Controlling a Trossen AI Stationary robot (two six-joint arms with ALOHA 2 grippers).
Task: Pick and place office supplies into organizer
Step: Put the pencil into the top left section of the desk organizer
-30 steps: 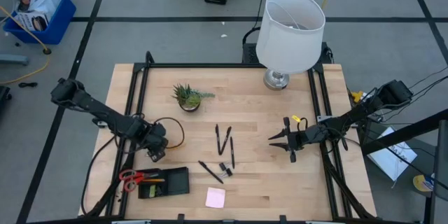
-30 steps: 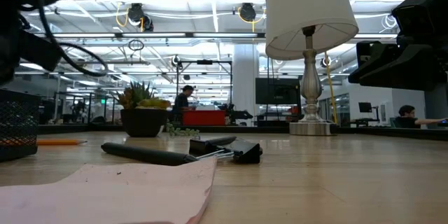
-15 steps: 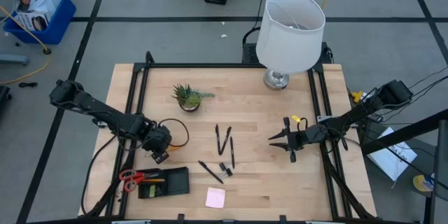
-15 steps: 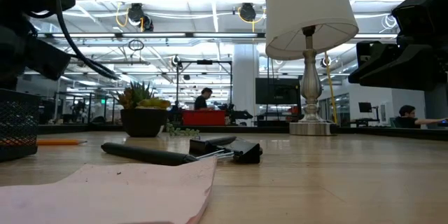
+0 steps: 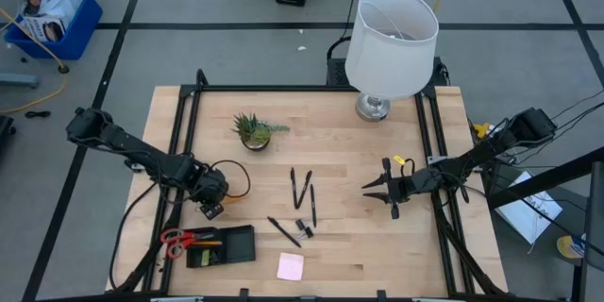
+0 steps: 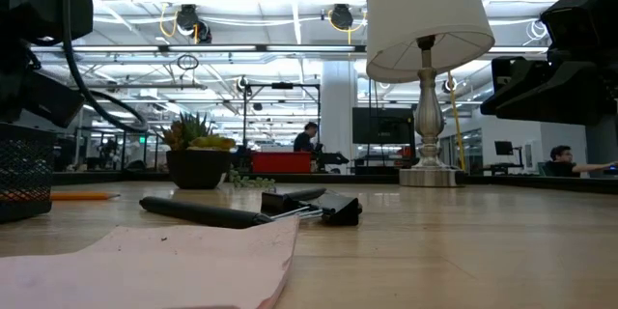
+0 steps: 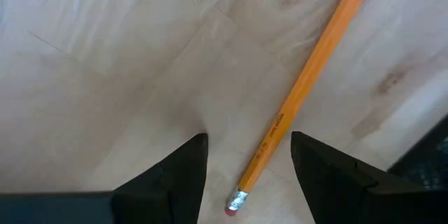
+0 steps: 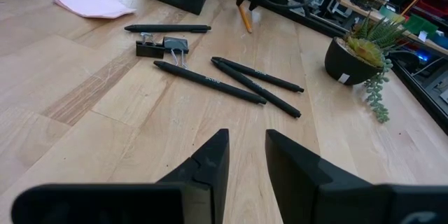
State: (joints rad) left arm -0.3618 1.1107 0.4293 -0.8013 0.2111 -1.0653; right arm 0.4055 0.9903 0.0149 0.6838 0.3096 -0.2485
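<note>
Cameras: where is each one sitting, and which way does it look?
High view: above the table, looking straight down; both arms show, with the left gripper near the organizer.
Low view: at table-top height, looking across at the lamp and plant; dark arm parts show at both sides.
Left wrist view: on the left arm, looking down at a pencil between its own open fingers.
Right wrist view: on the right arm, looking across the pens; its fingers show.
Shared: the right wrist and low views both show the plant.

pens (image 5: pixel 302 189) right of organizer (image 5: pixel 222 245) (scissors (image 5: pixel 179 240) inside)
</note>
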